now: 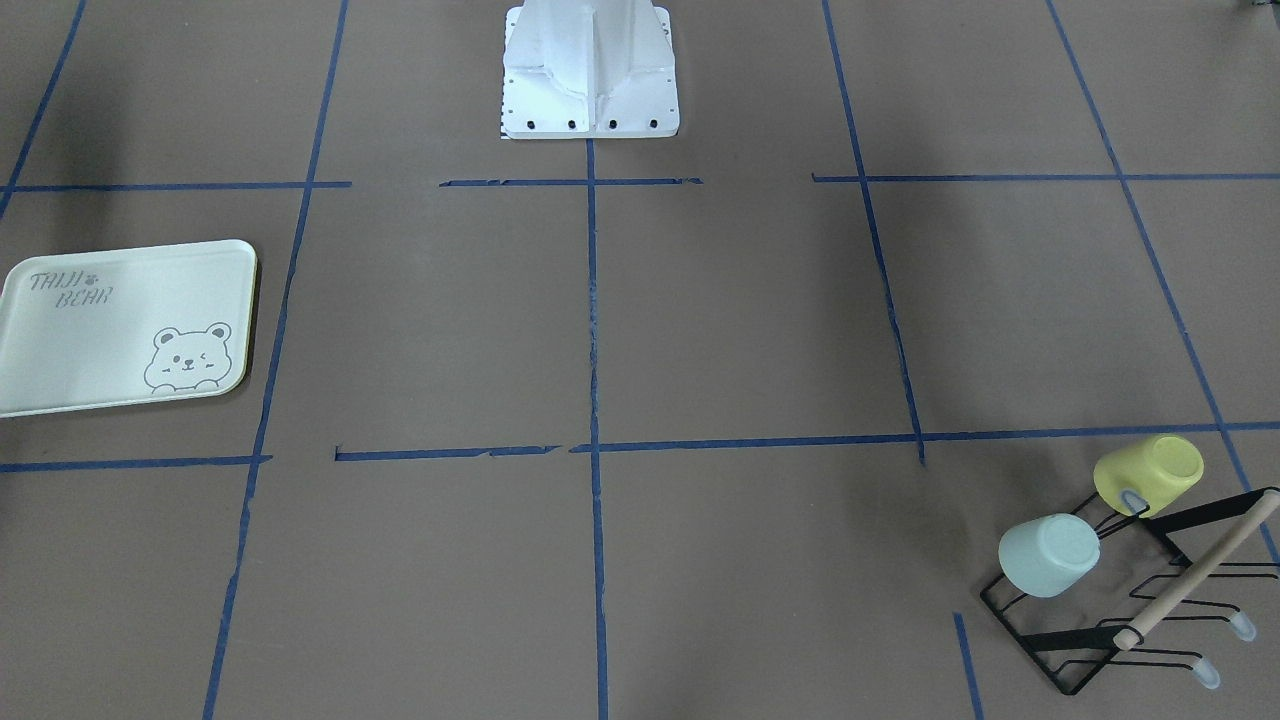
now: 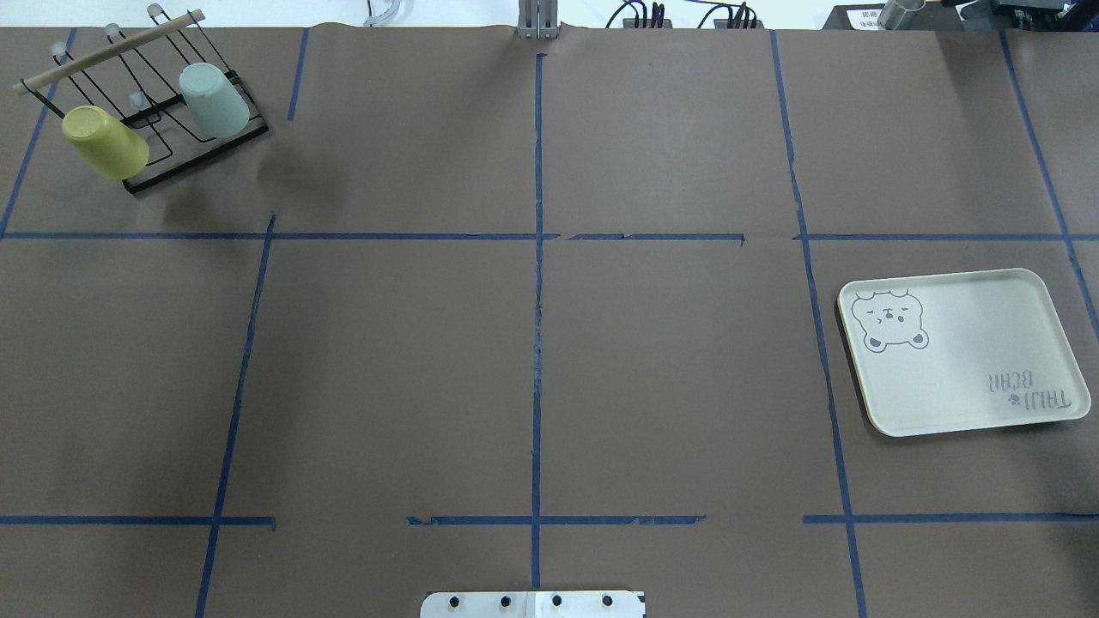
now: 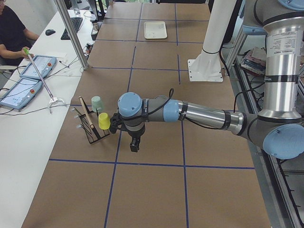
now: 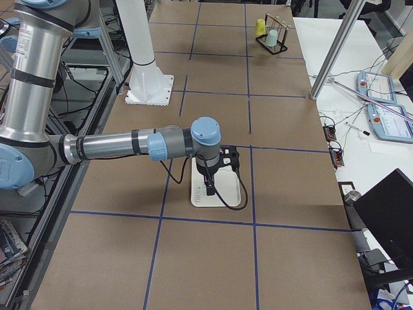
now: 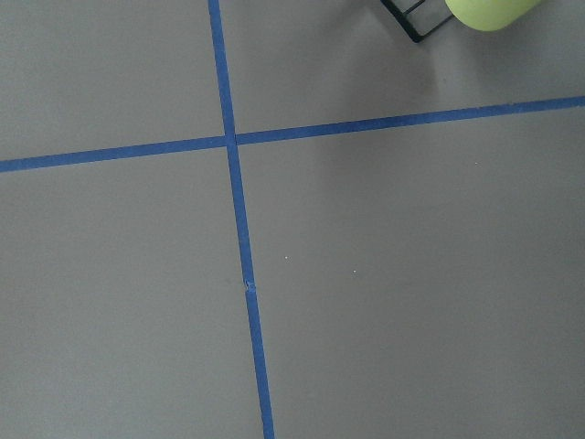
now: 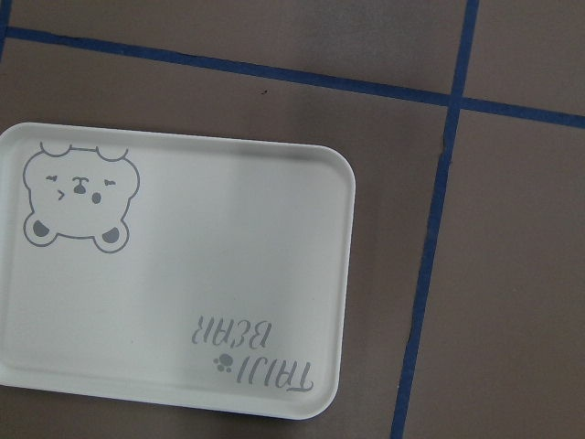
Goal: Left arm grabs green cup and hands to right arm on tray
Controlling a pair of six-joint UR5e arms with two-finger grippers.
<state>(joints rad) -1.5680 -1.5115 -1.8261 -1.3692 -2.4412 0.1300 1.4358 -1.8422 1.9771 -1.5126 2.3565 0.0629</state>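
The green cup [image 2: 213, 99] is seen upturned and tilted on the black wire rack [image 2: 110, 49], at 11 o'clock on the table [image 2: 386, 369] in the overhead view. A yellow-green cup [image 2: 105, 142] is hung at its 8 o'clock. The tray [image 2: 962, 378] is laid flat at 3 o'clock. The left claw [image 3: 135, 145] is held near the rack and the right claw [image 4: 210, 188] over the tray. Whether either is released or clenched cannot be told.

The worktop [image 1: 740, 330] carries 1 green cup [image 1: 1048, 555] and 1 yellow-green cup [image 1: 1148, 473], 2 in all, 1 wire rack [image 1: 1200, 566] and 1 tray [image 1: 120, 330]. Robot arms number 2: 1 left arm [image 3: 204, 114], 1 right arm [image 4: 110, 145].
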